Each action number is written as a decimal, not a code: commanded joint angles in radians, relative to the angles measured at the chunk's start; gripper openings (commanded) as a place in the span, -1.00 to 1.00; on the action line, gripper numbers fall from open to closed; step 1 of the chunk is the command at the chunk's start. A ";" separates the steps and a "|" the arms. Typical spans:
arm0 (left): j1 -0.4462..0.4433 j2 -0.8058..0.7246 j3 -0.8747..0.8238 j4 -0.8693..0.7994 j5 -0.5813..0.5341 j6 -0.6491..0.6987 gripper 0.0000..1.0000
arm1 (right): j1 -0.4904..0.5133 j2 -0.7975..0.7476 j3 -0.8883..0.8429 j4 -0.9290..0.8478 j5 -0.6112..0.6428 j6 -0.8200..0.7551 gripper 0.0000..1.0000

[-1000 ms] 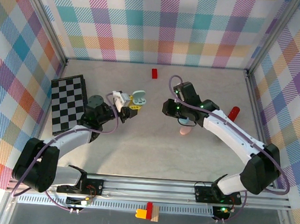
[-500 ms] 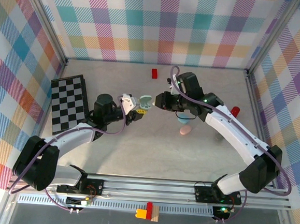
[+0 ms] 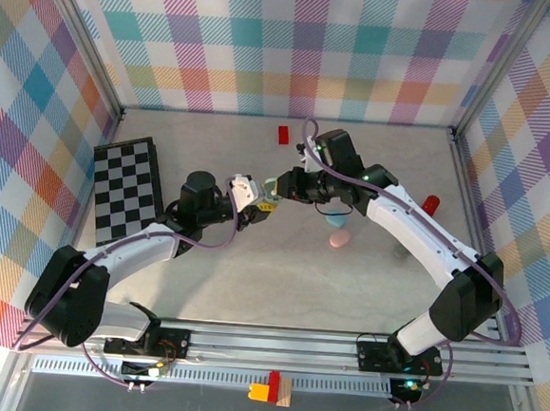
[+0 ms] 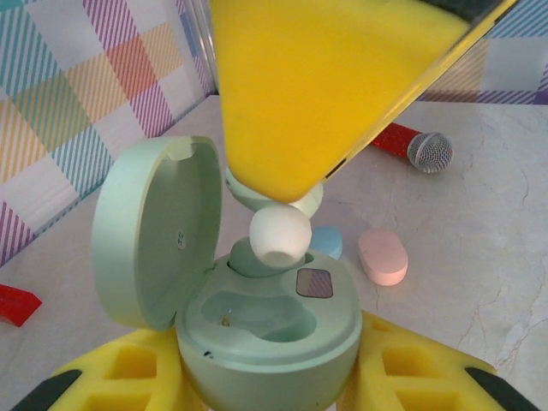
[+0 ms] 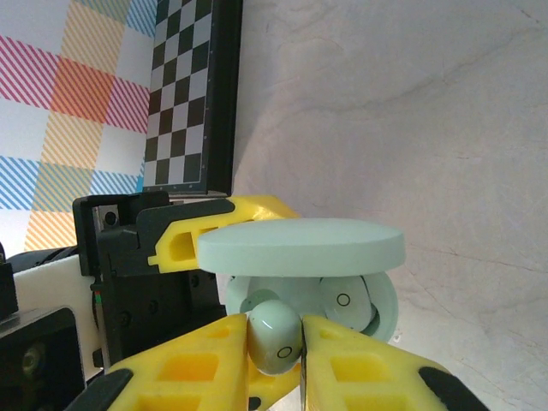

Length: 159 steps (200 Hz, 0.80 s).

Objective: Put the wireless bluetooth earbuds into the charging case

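The left tool (image 3: 253, 196) grips the open case (image 4: 267, 330) while the right tool (image 5: 276, 347), pinching an earbud (image 4: 279, 233) just above, should lower straight, gently.

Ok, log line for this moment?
left gripper: shut on open mint case | right gripper: shut on mint earbud | earbud over case well

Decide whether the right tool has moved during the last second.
Yes: the right tool moved left, ending almost directly in front of the fixed red block.
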<state>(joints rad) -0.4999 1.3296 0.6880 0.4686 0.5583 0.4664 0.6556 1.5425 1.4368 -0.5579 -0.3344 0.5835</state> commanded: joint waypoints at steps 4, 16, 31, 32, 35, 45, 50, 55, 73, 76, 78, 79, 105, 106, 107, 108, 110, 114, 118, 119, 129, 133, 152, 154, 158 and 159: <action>-0.015 0.011 0.043 -0.014 -0.013 0.027 -0.39 | 0.006 0.023 0.027 0.020 -0.042 -0.024 -0.60; -0.015 0.011 0.045 -0.012 -0.017 0.026 -0.39 | 0.005 0.027 0.024 0.025 -0.043 -0.025 -0.60; -0.015 0.013 0.045 -0.010 -0.018 0.028 -0.39 | 0.005 0.033 0.021 0.023 -0.037 -0.032 -0.60; -0.015 0.013 0.045 -0.011 -0.018 0.028 -0.39 | 0.005 0.034 0.022 0.022 -0.037 -0.032 -0.59; -0.015 0.013 0.047 -0.011 -0.017 0.029 -0.39 | 0.005 0.035 0.021 0.021 -0.037 -0.032 -0.59; -0.015 0.013 0.047 -0.012 -0.014 0.029 -0.39 | 0.005 0.040 0.022 0.021 -0.038 -0.033 -0.59; -0.015 0.012 0.048 -0.012 -0.014 0.029 -0.39 | 0.006 0.042 0.021 0.021 -0.041 -0.033 -0.59; -0.016 0.013 0.048 -0.012 -0.014 0.028 -0.39 | 0.006 0.046 0.022 0.021 -0.044 -0.034 -0.59; -0.017 0.014 0.050 -0.014 -0.009 0.030 -0.39 | 0.006 0.056 0.022 0.020 -0.049 -0.035 -0.59; -0.017 0.014 0.051 -0.015 -0.008 0.031 -0.39 | 0.006 0.057 0.022 0.019 -0.049 -0.037 -0.59; -0.017 0.015 0.051 -0.015 -0.008 0.032 -0.39 | 0.006 0.058 0.021 0.021 -0.050 -0.037 -0.59; -0.017 0.015 0.051 -0.016 -0.008 0.032 -0.39 | 0.006 0.059 0.021 0.021 -0.050 -0.037 -0.59; -0.018 0.020 0.055 -0.024 -0.005 0.036 -0.39 | 0.006 0.070 0.023 0.024 -0.065 -0.035 -0.59; -0.018 0.020 0.054 -0.024 -0.005 0.036 -0.39 | 0.006 0.071 0.023 0.024 -0.065 -0.035 -0.59; -0.019 0.020 0.054 -0.024 -0.005 0.037 -0.39 | 0.006 0.071 0.022 0.025 -0.066 -0.034 -0.59; -0.019 0.020 0.054 -0.024 -0.005 0.037 -0.39 | 0.006 0.072 0.023 0.024 -0.066 -0.034 -0.59; -0.019 0.020 0.054 -0.023 -0.005 0.036 -0.39 | 0.006 0.073 0.023 0.024 -0.068 -0.035 -0.59; -0.018 0.022 0.054 -0.021 -0.005 0.035 -0.39 | 0.004 0.075 0.025 0.024 -0.073 -0.035 -0.59; -0.019 0.022 0.054 -0.021 -0.004 0.035 -0.39 | 0.006 0.077 0.024 0.024 -0.075 -0.034 -0.58; -0.019 0.023 0.054 -0.020 -0.003 0.035 -0.39 | 0.005 0.077 0.026 0.024 -0.076 -0.035 -0.58; -0.019 0.024 0.056 -0.018 -0.003 0.035 -0.39 | 0.005 0.083 0.027 0.023 -0.077 -0.032 -0.56; -0.019 0.025 0.055 -0.018 -0.003 0.034 -0.39 | 0.004 0.083 0.028 0.024 -0.077 -0.032 -0.56; -0.019 0.025 0.052 -0.004 -0.007 0.028 -0.39 | 0.006 0.080 0.028 0.020 -0.065 -0.031 -0.51; -0.019 0.025 0.050 -0.002 -0.008 0.028 -0.39 | 0.004 0.079 0.028 0.018 -0.063 -0.032 -0.50; -0.019 0.024 0.049 0.001 -0.008 0.027 -0.39 | 0.005 0.077 0.028 0.017 -0.058 -0.034 -0.48; -0.019 0.023 0.048 0.003 -0.008 0.026 -0.39 | 0.005 0.076 0.027 0.016 -0.058 -0.033 -0.48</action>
<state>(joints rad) -0.5037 1.3514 0.7044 0.4255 0.5392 0.4847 0.6556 1.6115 1.4387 -0.5404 -0.3805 0.5667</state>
